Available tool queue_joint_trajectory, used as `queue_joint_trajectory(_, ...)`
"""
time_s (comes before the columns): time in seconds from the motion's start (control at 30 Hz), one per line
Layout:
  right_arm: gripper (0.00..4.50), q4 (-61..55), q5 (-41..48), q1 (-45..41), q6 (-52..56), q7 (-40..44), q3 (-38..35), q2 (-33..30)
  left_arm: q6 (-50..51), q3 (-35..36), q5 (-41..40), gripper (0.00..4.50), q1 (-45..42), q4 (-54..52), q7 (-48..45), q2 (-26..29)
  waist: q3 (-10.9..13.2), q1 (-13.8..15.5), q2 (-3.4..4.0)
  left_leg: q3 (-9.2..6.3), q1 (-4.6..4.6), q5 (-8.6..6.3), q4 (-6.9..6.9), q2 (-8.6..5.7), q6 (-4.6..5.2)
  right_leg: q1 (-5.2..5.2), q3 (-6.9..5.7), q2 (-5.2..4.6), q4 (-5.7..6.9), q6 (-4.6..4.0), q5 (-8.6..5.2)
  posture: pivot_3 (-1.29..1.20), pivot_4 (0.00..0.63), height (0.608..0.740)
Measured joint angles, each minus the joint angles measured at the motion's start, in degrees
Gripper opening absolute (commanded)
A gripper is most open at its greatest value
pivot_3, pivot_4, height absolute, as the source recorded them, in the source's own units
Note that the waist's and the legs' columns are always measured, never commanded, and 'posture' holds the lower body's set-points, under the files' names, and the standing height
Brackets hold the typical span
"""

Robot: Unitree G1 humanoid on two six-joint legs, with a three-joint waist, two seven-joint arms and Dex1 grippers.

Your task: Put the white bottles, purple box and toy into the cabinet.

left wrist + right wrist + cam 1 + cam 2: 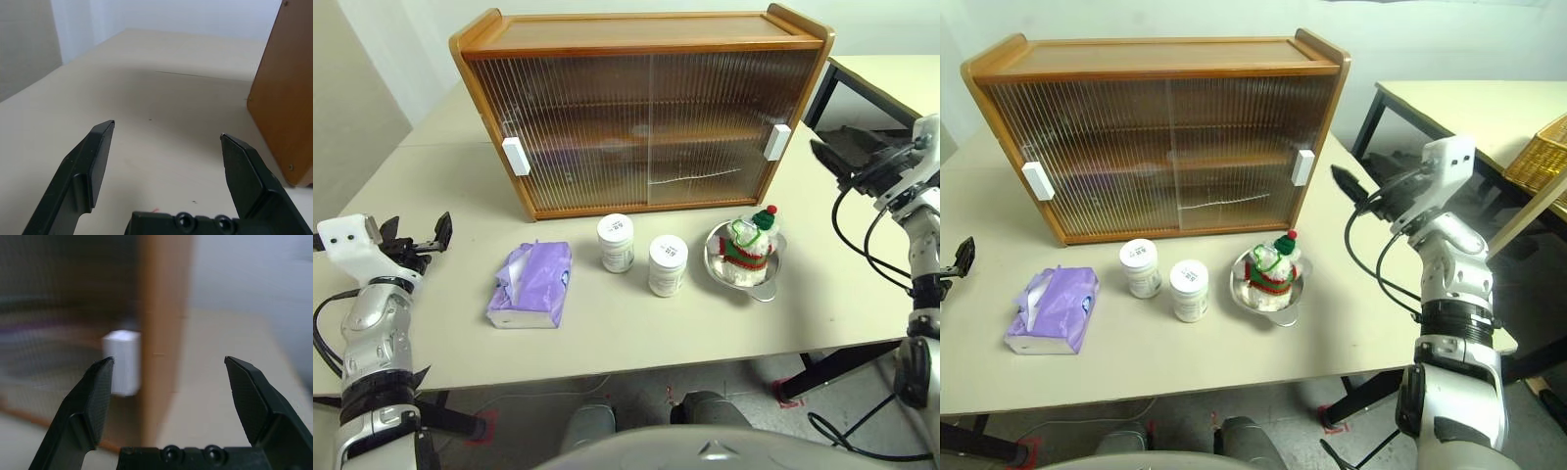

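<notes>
At the back of the cream worktop (440, 323) stands the cabinet (641, 108), its two ribbed sliding doors drawn shut, a white handle at the left edge (516, 156) and another at the right edge (776, 142). In front of it the things lie in a loose row. The purple box (530, 285) is toward the cabinet's 7 o'clock, flat on the worktop with tissue crumpled at its slot. The two white bottles stand upright close together near the middle: one (616, 243) nearer the cabinet, the other (667, 265) at its 4 o'clock, just beside it but apart. At 3 o'clock from them the toy (749, 241) sits in a steel bowl (747, 270). The left gripper (423, 241) hangs out at 9 o'clock from the purple box, well apart from it, fingers spread wide and empty. The right gripper (1354, 189) hovers beside the cabinet's right end, near the right handle, its fingers also spread with nothing between them.
</notes>
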Motion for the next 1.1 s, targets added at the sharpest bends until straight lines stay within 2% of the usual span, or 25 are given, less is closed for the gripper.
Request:
queue_joint_trajectory(0.3,4.5,-22.3,11.0,4.4,18.7,11.3,4.2,-4.6,4.3,0.0,-0.8,4.45,1.9,-6.7,-1.2,1.3,0.0,-0.5,-0.08,0.32,-0.22,-0.02,0.09,-0.04,-0.01,0.02,-0.09,0.52,-0.02,-0.01,-0.01,-0.08,0.0,0.74)
queue_joint_trajectory(0.63,4.5,-35.2,17.4,4.2,26.4,18.2,11.3,-4.8,12.5,0.6,-4.5,4.45,6.2,-16.7,-5.1,2.0,-0.1,-0.5,-0.15,0.37,-0.05,-0.08,0.07,-0.04,-0.02,-0.03,-0.09,0.6,0.01,-0.25,-0.05,-0.04,0.0,0.74)
queue_joint_trajectory(0.83,4.5,-36.8,18.4,2.8,26.9,19.0,14.0,-3.8,18.9,2.2,-9.2,4.45,10.0,-24.4,-9.1,3.2,-0.1,0.0,-0.18,0.39,-0.02,-0.17,0.07,-0.03,0.02,-0.08,-0.08,0.61,0.02,-0.38,-0.11,-0.02,0.0,0.74)
queue_joint_trajectory(1.03,4.5,-34.2,17.7,2.4,24.9,19.3,14.3,-2.4,21.5,4.5,-10.6,4.45,12.6,-25.9,-11.1,4.2,-0.1,1.0,-0.22,0.38,0.05,-0.19,0.06,0.01,0.02,-0.26,-0.04,0.64,0.14,-0.6,-0.09,-0.01,0.0,0.74)
queue_joint_trajectory(1.1,4.5,-33.1,17.3,2.4,24.1,19.3,14.3,-2.1,22.2,4.9,-11.6,4.06,13.0,-26.6,-11.8,4.2,-0.1,1.2,-0.22,0.38,0.05,-0.18,0.06,0.01,0.01,-0.28,-0.02,0.64,0.16,-0.62,-0.08,-0.01,0.0,0.74)
